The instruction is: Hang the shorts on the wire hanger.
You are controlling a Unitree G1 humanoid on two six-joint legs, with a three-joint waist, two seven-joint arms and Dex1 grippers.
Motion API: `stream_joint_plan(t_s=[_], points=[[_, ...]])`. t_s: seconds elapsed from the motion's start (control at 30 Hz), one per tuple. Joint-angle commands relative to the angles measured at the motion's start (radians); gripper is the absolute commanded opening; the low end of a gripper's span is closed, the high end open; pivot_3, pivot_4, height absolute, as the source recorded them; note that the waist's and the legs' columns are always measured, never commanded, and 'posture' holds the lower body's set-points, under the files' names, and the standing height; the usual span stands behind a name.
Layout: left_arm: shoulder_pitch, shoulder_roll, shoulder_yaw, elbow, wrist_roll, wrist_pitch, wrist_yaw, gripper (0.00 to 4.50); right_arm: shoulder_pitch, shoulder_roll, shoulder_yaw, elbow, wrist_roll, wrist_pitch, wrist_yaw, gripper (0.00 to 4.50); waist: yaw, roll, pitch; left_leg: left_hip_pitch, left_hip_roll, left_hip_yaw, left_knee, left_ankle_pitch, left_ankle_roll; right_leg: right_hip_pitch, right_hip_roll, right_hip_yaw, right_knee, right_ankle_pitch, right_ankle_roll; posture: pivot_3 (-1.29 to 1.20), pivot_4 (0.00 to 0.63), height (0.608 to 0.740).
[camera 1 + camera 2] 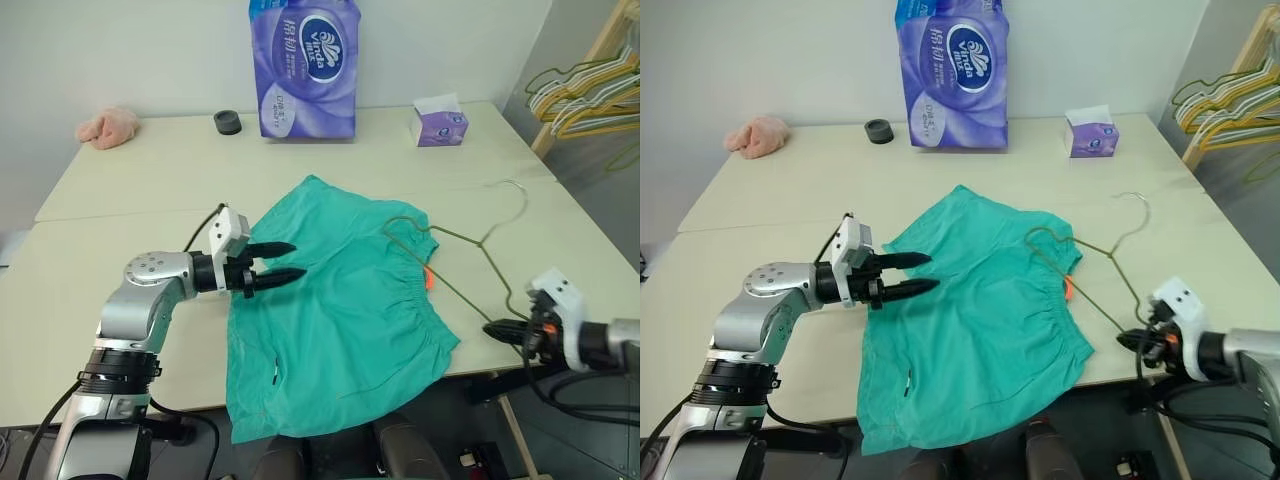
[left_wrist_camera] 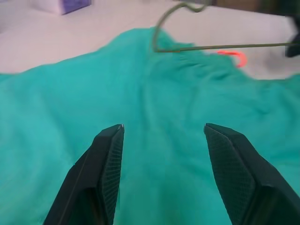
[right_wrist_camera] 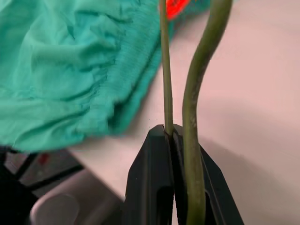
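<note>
We see the shorts [image 1: 330,320] spread flat at the table's near edge, near hem hanging a bit over it, gathered waistband toward 3 o'clock with the orange tag [image 1: 428,279] beside it. Left gripper [image 1: 283,262] hovers over the shorts' 9 o'clock edge, pointing toward 3 o'clock; in the left wrist view its fingers [image 2: 105,159] stand well apart above the teal cloth, nothing between them. Right gripper [image 1: 497,329] sits at 4 o'clock, off the near right table edge; in the right wrist view its fingers [image 3: 154,178] are clamped tight on the wire hanger [image 3: 165,70], one thin wire pinched between them and a second wire run lying just beside. The wire hanger [image 1: 470,245] is held above the table [image 1: 120,250] by the right gripper at 2 to 3 o'clock of the shorts, one corner overlapping the waistband, hook toward the far right. Farther back, at 12 o'clock: purple tissue pack [image 1: 305,65], small black ring [image 1: 228,122] to its left, pink cloth lump [image 1: 108,127] at 10 o'clock, purple tissue box [image 1: 438,122] at 1 o'clock. Bunch of yellow and white hangers [image 1: 585,90] at far 2 o'clock, off the table.
</note>
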State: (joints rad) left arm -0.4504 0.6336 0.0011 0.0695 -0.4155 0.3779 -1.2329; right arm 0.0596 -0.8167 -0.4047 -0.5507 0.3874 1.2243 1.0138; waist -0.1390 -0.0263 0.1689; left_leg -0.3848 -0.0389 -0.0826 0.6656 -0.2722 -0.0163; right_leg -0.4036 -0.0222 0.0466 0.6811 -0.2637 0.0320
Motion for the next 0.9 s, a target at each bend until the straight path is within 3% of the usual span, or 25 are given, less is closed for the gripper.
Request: stream_joint_plan(t_s=[0.03,0.13,0.23,0.4,0.63,0.8,0.9], points=[[-0.028,0.006,-0.02,-0.026,-0.016,-0.022,-0.05,2.86,0.121,0.027,-0.184,-0.043,0.073,0.068,-0.005,0.0,-0.003,0.0,0.0,0.0,0.0,0.0,0.0,0.0,0.0,0.001,0.0,0.0,0.0,0.0,0.0,-0.29,0.143,0.74],[-0.05,-0.008,-0.033,-0.008,-0.015,-0.029,-0.059,2.86,0.24,0.063,-0.273,-0.067,0.127,0.112,-0.009,0.0,-0.005,0.0,0.0,0.001,0.001,0.002,0.0,0.001,0.001,0.001,0.001,0.001,0.0,0.0,0.0,-0.3,0.144,0.74],[-0.062,-0.015,-0.042,0.01,-0.006,-0.049,-0.063,2.86,0.273,0.081,-0.281,-0.081,0.168,0.127,-0.032,0.0,-0.019,0.001,-0.001,0.002,0.001,0.003,0.0,0.002,0.003,0.001,0.002,0.003,0.0,-0.002,0.005,-0.31,0.147,0.74],[-0.078,-0.02,-0.053,0.035,0.007,-0.075,-0.071,2.86,0.234,0.094,-0.24,-0.076,0.232,0.147,-0.082,0.0,-0.034,0.001,-0.001,0.003,0.001,0.004,-0.001,0.002,0.003,0.002,0.002,0.003,0.0,-0.003,0.005,-0.31,0.147,0.74],[-0.075,-0.014,-0.044,0.049,0.03,-0.104,-0.048,2.86,0.103,0.075,-0.088,0.039,0.244,0.15,-0.161,0.0,-0.042,0.001,-0.001,0.002,0.001,0.003,-0.001,0.002,0.003,0.002,0.002,0.003,-0.001,-0.003,0.005,-0.29,0.145,0.74],[-0.053,0.004,-0.025,0.04,0.032,-0.109,-0.027,2.86,0.083,0.045,-0.075,0.055,0.282,0.157,-0.164,0.0,-0.033,0.001,-0.001,0.002,0.0,0.002,-0.001,0.002,0.003,0.002,0.002,0.003,-0.001,-0.002,0.005,-0.27,0.144,0.74],[-0.042,0.014,-0.016,0.037,0.029,-0.112,-0.015,2.86,0.084,0.04,-0.13,0.065,0.324,0.184,-0.164,0.0,-0.03,0.001,-0.001,0.002,0.0,0.002,-0.001,0.002,0.003,0.002,0.002,0.003,-0.001,-0.003,0.005,-0.26,0.144,0.74]])
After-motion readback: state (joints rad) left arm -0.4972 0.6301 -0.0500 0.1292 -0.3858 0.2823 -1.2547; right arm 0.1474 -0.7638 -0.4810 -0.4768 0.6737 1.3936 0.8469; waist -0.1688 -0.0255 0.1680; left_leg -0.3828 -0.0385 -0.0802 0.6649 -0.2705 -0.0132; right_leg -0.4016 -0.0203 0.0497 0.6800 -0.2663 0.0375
